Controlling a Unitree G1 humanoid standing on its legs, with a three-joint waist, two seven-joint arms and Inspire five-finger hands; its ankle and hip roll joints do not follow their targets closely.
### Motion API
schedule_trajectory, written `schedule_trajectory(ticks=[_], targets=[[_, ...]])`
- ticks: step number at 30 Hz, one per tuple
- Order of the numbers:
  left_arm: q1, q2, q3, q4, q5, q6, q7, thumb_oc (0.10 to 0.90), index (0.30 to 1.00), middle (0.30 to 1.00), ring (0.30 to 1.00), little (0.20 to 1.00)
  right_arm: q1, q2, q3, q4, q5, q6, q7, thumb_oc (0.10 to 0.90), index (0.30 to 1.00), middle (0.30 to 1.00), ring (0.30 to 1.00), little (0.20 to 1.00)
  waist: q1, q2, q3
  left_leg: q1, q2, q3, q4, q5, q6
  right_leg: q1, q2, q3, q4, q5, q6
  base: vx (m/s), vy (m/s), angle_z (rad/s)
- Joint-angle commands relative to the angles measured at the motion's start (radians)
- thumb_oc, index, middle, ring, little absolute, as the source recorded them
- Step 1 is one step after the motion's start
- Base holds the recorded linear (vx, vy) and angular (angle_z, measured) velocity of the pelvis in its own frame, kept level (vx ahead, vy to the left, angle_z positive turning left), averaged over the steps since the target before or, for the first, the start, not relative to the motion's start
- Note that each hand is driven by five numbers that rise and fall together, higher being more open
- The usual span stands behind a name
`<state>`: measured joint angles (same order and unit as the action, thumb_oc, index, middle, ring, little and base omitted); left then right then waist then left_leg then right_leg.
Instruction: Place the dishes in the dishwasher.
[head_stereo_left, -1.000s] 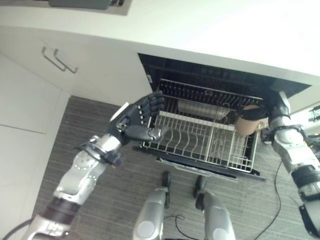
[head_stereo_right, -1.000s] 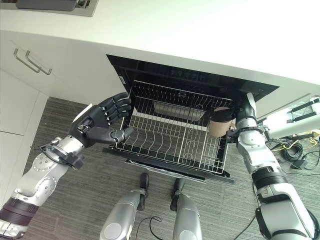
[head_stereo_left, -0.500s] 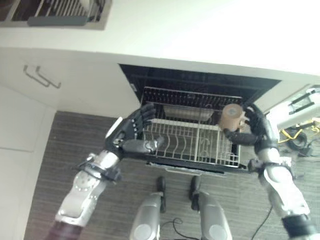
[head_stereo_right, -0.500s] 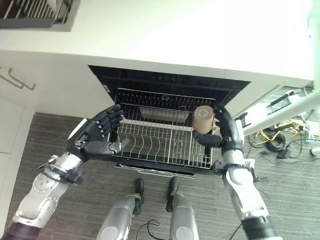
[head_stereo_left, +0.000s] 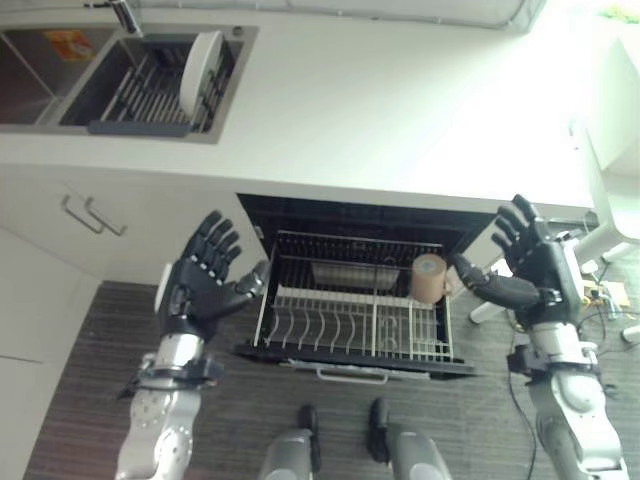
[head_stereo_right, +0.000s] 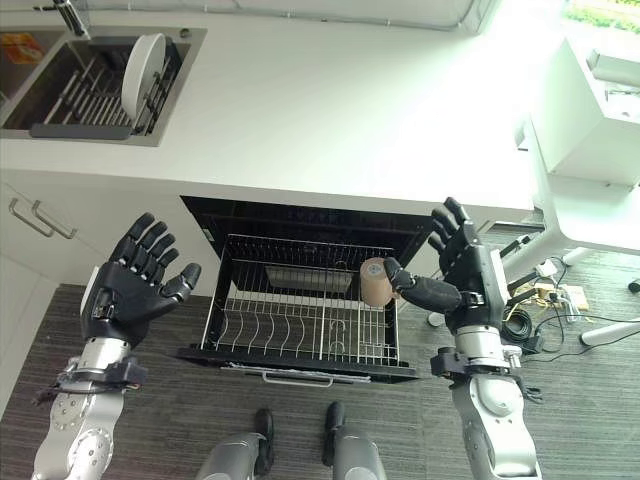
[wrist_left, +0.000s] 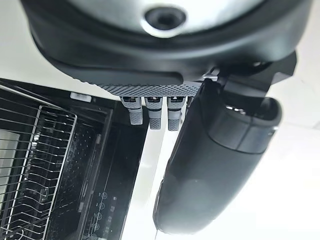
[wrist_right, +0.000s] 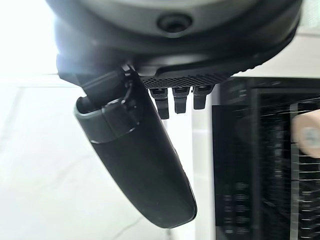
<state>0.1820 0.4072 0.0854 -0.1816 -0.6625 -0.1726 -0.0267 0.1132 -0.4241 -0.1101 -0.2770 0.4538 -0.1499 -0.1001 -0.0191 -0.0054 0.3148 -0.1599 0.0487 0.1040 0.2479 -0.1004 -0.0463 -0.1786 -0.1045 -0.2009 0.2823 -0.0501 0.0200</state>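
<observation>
Dishwasher rack is pulled out w/ open room above its front rows. Access at the back right is blocked by a tan cup; a metal tray sits at the rear. Countertop overhangs the back.

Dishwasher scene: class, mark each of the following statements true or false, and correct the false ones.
1. The rack is pulled out of the dishwasher. True.
2. The right robot hand grips the cup. False: the hand is open, and the cup stands in the rack.
3. The left robot hand is open and holds nothing. True.
4. The plate lies on the floor. False: it stands in the sink.
</observation>
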Motion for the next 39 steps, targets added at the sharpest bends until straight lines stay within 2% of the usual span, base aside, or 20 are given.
schedule_trajectory(ticks=[1,2,3,4,6,8,9,10,11,13,14,16,17,18,20,21,23,26,29,39], targets=[[-0.063,0.015,0.036,-0.133,-0.051,-0.14,-0.029,0.8,0.9,0.9,0.9,0.9,-0.051,-0.074,-0.052,-0.059,0.023,-0.143,-0.028,0.8,0.9,0.9,0.9,0.9,0.0,-0.012,-0.053,0.056,0.072,0.128,0.052,-0.014,-0.046,0.06,-0.023,0.015,0.018,-0.087,0.081,0.07,0.242,0.26],[-0.093,0.006,0.008,-0.121,-0.063,-0.155,-0.032,0.8,0.9,0.9,0.9,0.9,-0.067,-0.094,-0.068,-0.044,0.017,-0.155,-0.048,0.8,0.9,0.9,0.9,0.9,-0.006,-0.028,-0.036,0.048,0.145,0.139,0.052,0.046,-0.081,0.074,-0.051,0.007,0.018,-0.07,0.081,0.06,0.309,0.56],[-0.093,0.001,0.004,-0.12,-0.067,-0.164,-0.036,0.8,0.9,0.9,0.9,0.9,-0.071,-0.101,-0.076,-0.042,0.021,-0.161,-0.045,0.8,0.9,0.9,0.9,0.9,-0.009,-0.029,-0.031,0.044,0.165,0.121,0.052,0.046,-0.089,0.077,-0.055,0.013,0.018,-0.065,0.085,0.1,0.663,1.08],[-0.073,-0.017,0.003,-0.13,-0.071,-0.198,-0.04,0.8,0.9,0.9,0.9,0.9,-0.086,-0.11,-0.087,-0.038,0.038,-0.162,-0.025,0.8,0.9,0.9,0.9,0.9,-0.003,-0.025,-0.032,0.032,0.192,0.029,0.052,0.035,-0.1,0.076,-0.059,0.055,0.018,-0.067,0.097,0.09,0.635,0.8],[-0.048,-0.035,0.01,-0.149,-0.064,-0.227,-0.033,0.8,0.9,0.9,0.9,0.9,-0.108,-0.125,-0.09,-0.044,0.058,-0.149,-0.012,0.8,0.9,0.9,0.9,0.9,0.011,-0.024,-0.044,0.012,0.211,-0.086,0.052,0.028,-0.109,0.074,-0.066,0.119,0.018,-0.083,0.11,0.11,0.653,0.02],[-0.052,-0.039,0.015,-0.143,-0.059,-0.233,-0.03,0.8,0.9,0.9,0.9,0.9,-0.122,-0.131,-0.089,-0.047,0.06,-0.14,-0.022,0.8,0.9,0.9,0.9,0.9,0.01,-0.015,-0.061,0.009,0.207,-0.104,0.052,0.011,-0.111,0.073,-0.085,0.144,0.018,-0.09,0.132,0.11,0.677,-0.88],[-0.079,-0.029,0.01,-0.112,-0.05,-0.224,-0.035,0.8,0.9,0.9,0.9,0.9,-0.111,-0.11,-0.095,-0.055,0.06,-0.143,-0.032,0.8,0.9,0.9,0.9,0.9,-0.005,-0.011,-0.086,-0.002,0.205,-0.074,0.052,-0.004,-0.123,0.064,-0.145,0.138,0.018,-0.075,0.181,0.11,0.808,-1.02],[-0.093,-0.018,0.012,-0.101,-0.056,-0.212,-0.048,0.8,0.9,0.9,0.9,0.9,-0.091,-0.099,-0.105,-0.065,0.055,-0.149,-0.037,0.8,0.9,0.9,0.9,0.9,-0.011,-0.014,-0.094,-0.003,0.188,-0.064,0.052,-0.012,-0.121,0.059,-0.175,0.134,0.018,-0.055,0.208,0.09,0.698,-0.72],[-0.105,-0.008,0.016,-0.093,-0.058,-0.2,-0.064,0.8,0.9,0.9,0.9,0.9,-0.071,-0.087,-0.112,-0.078,0.057,-0.155,-0.045,0.8,0.9,0.9,0.9,0.9,-0.014,-0.02,-0.099,0.0,0.162,-0.056,0.052,-0.023,-0.112,0.052,-0.202,0.133,0.018,-0.034,0.227,0.06,0.409,-0.14],[-0.104,0.001,0.026,-0.084,-0.038,-0.202,-0.072,0.8,0.9,0.9,0.9,0.9,-0.041,-0.061,-0.122,-0.09,0.069,-0.157,-0.032,0.8,0.9,0.9,0.9,0.9,-0.014,-0.035,-0.103,0.016,0.115,-0.037,0.052,-0.049,-0.092,0.037,-0.25,0.125,0.018,0.036,0.235,0.06,0.396,0.21],[-0.092,0.009,0.04,-0.095,-0.05,-0.194,-0.064,0.8,0.9,0.9,0.9,0.9,-0.038,-0.039,-0.113,-0.087,0.067,-0.156,-0.01,0.8,0.9,0.9,0.9,0.9,0.004,-0.047,-0.1,0.035,0.092,-0.008,0.052,-0.064,-0.082,0.032,-0.3,0.067,0.018,0.126,0.24,0.04,0.378,0.1],[-0.074,0.013,0.067,-0.117,-0.037,-0.179,-0.039,0.8,0.9,0.9,0.9,0.9,-0.067,-0.011,-0.075,-0.065,0.049,-0.157,0.021,0.8,0.9,0.9,0.9,0.9,0.045,-0.049,-0.092,0.069,0.096,0.046,0.052,-0.087,-0.078,0.048,-0.337,-0.076,0.018,0.173,0.242,-0.01,0.324,-0.57],[-0.074,0.017,0.075,-0.122,-0.025,-0.176,-0.029,0.8,0.9,0.9,0.9,0.9,-0.085,-0.005,-0.06,-0.057,0.041,-0.157,0.023,0.8,0.9,0.9,0.9,0.9,0.056,-0.048,-0.093,0.066,0.091,0.068,0.052,-0.079,-0.065,0.064,-0.326,-0.122,0.018,0.176,0.238,-0.02,0.329,-1.31],[-0.077,0.029,0.073,-0.119,-0.014,-0.172,-0.024,0.8,0.9,0.9,0.9,0.9,-0.099,-0.003,-0.045,-0.052,0.031,-0.153,0.007,0.8,0.9,0.9,0.9,0.9,0.06,-0.038,-0.091,0.076,0.088,0.076,0.052,-0.092,-0.048,0.093,-0.277,-0.135,0.018,0.12,0.227,-0.04,0.362,-1.21],[-0.1,0.041,0.053,-0.112,0.013,-0.159,-0.017,0.8,0.9,0.9,0.9,0.9,-0.106,-0.012,-0.032,-0.051,0.016,-0.145,-0.018,0.8,0.9,0.9,0.9,0.9,0.053,-0.034,-0.1,0.064,0.052,0.056,0.052,-0.092,-0.007,0.125,-0.17,-0.123,0.018,0.072,0.192,0.03,0.318,-0.45],[-0.102,0.041,0.051,-0.111,0.016,-0.16,-0.016,0.8,0.9,0.9,0.9,0.9,-0.106,-0.012,-0.032,-0.051,0.014,-0.145,-0.019,0.8,0.9,0.9,0.9,0.9,0.051,-0.033,-0.099,0.06,0.052,0.055,0.052,-0.086,-0.006,0.122,-0.166,-0.124,0.018,0.076,0.187,0.06,0.247,-0.04],[-0.11,0.043,0.035,-0.1,0.009,-0.169,-0.029,0.8,0.9,0.9,0.9,0.9,-0.093,-0.034,-0.041,-0.055,0.025,-0.142,-0.021,0.8,0.9,0.9,0.9,0.9,0.034,-0.033,-0.101,0.062,0.024,0.028,0.052,-0.089,0.015,0.133,-0.059,-0.08,0.018,0.009,0.152,0.09,0.182,-0.01],[-0.111,0.034,0.016,-0.105,0.025,-0.173,-0.058,0.8,0.9,0.9,0.9,0.9,-0.072,-0.06,-0.072,-0.052,0.061,-0.148,-0.005,0.8,0.9,0.9,0.9,0.9,0.016,-0.038,-0.111,0.054,-0.02,0.004,0.052,-0.075,0.023,0.119,0.031,-0.023,0.018,-0.078,0.09,0.1,0.088,0.35],[-0.112,0.025,-0.002,-0.115,0.032,-0.18,-0.066,0.8,0.9,0.9,0.9,0.9,-0.059,-0.079,-0.085,-0.049,0.078,-0.144,0.014,0.8,0.9,0.9,0.9,0.9,0.005,-0.032,-0.129,0.057,-0.043,-0.008,0.052,-0.077,0.024,0.103,0.051,0.037,0.018,-0.093,0.086,0.17,-0.027,0.47],[-0.098,0.003,0.011,-0.148,-0.034,-0.2,-0.105,0.8,0.9,0.9,0.9,0.9,-0.088,-0.074,-0.057,-0.059,0.024,-0.092,0.009,0.8,0.9,0.9,0.9,0.9,0.019,-0.019,-0.15,0.11,-0.039,0.014,0.052,-0.091,0.015,0.132,0.057,0.026,0.018,-0.126,0.056,0.11,-0.071,0.06]])
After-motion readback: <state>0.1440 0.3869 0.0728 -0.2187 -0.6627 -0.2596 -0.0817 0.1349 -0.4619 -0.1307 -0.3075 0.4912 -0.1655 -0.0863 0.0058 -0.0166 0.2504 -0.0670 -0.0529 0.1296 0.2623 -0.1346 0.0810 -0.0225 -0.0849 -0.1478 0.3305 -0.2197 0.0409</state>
